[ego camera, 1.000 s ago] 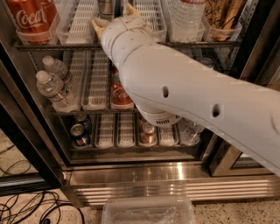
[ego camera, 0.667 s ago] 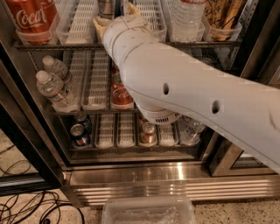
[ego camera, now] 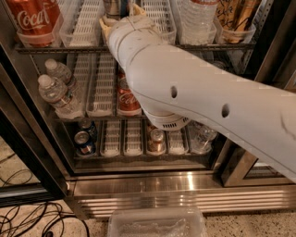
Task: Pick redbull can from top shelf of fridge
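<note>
White arm blocks fridge centre | end effector at redbull can, top shelf | grip: cannot tell | Coca-Cola can left

**Colour check, fridge front**

Your claw is up at the top shelf. It's cream-yellow against the plain white arm, which has two dark round holes. The shelf rack is dark wire and the lane trays are white and slotted. Only a silver and dark blue part of the redbull can shows. The Coca-Cola can at top left is red with white script, and the cola can one shelf down matches it. The low cans at left are dark blue with silver tops. The water bottles are clear with white caps. The fridge base is brushed steel, with a black door edge. The cables are black on a speckled beige floor.
</note>
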`<state>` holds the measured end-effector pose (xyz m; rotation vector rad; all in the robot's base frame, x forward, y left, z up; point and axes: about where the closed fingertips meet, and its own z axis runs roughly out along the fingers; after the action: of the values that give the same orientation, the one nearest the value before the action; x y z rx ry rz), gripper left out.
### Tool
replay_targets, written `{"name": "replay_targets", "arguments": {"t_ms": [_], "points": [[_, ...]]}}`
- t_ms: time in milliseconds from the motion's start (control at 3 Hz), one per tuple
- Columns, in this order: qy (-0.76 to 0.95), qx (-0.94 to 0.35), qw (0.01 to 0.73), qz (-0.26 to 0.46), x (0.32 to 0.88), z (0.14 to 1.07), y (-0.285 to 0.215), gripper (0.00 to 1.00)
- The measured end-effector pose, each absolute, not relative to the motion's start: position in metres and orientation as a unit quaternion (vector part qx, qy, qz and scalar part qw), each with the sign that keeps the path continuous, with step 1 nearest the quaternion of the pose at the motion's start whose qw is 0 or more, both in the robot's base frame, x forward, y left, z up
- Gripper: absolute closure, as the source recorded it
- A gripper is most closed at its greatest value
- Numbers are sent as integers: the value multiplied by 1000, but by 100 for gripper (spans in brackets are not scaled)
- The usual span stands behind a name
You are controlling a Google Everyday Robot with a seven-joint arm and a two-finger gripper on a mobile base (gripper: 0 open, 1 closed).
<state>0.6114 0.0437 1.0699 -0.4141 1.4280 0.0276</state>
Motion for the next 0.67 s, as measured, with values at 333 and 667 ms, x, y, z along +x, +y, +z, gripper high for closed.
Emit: {"name": "replay_targets", "arguments": {"t_ms": [333, 667], "points": [[650, -188, 736, 13, 611, 1070, 44, 100], [650, -189, 736, 13, 611, 1070, 44, 100]]}}
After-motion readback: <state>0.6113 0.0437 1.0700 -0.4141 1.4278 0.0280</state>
